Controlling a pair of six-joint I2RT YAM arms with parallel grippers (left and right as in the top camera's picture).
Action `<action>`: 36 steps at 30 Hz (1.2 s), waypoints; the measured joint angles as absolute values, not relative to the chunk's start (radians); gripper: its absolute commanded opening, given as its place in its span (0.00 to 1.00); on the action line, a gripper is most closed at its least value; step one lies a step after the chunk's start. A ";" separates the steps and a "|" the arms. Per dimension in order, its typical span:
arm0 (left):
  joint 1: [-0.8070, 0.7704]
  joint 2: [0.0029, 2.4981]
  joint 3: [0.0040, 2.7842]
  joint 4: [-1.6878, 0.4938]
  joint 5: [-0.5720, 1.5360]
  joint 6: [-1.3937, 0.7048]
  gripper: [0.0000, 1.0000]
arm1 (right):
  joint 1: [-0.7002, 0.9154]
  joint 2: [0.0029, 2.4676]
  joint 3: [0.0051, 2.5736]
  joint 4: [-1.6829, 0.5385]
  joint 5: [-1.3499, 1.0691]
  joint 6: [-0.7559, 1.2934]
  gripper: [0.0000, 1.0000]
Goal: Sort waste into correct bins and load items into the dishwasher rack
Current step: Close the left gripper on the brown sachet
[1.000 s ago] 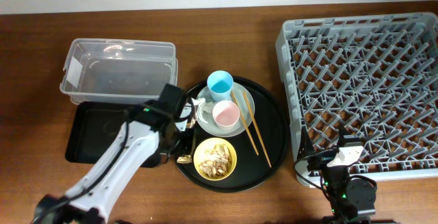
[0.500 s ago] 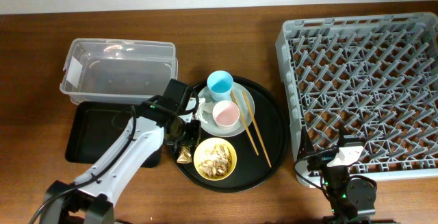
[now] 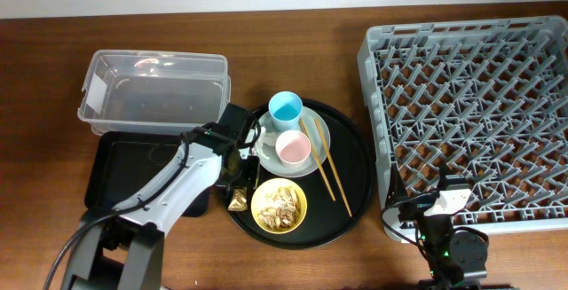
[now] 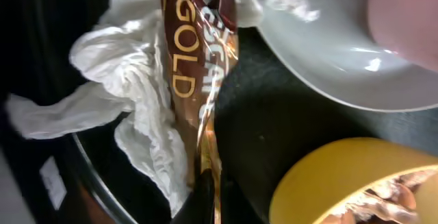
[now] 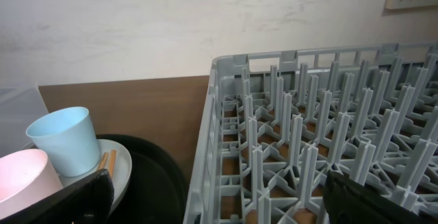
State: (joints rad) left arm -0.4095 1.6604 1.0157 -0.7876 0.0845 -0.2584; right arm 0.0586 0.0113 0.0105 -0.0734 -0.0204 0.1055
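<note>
Left gripper (image 3: pixel 240 179) pinches the crinkly brown-gold wrapper (image 4: pixel 195 80) around its middle at the round black tray's (image 3: pixel 355 161) left edge. The wrapper looks feather-light and slippery. Right gripper (image 5: pixel 219 203) waits, spread wide.

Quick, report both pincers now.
Left pincer: closed on the wrapper.
Right pincer: open, holding nothing.
</note>
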 measured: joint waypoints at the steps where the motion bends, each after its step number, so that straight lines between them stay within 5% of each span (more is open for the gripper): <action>1: -0.410 1.661 1.016 -0.788 0.070 -0.258 0.06 | 0.059 0.011 0.010 -0.073 -0.020 0.105 0.98; 8: -0.410 1.661 1.016 -0.787 0.028 -0.258 0.16 | 0.059 0.011 0.010 -0.073 -0.020 0.105 0.98; 36: -0.410 1.661 1.041 -0.822 0.049 -0.258 0.18 | 0.059 0.011 0.010 -0.073 -0.020 0.105 0.98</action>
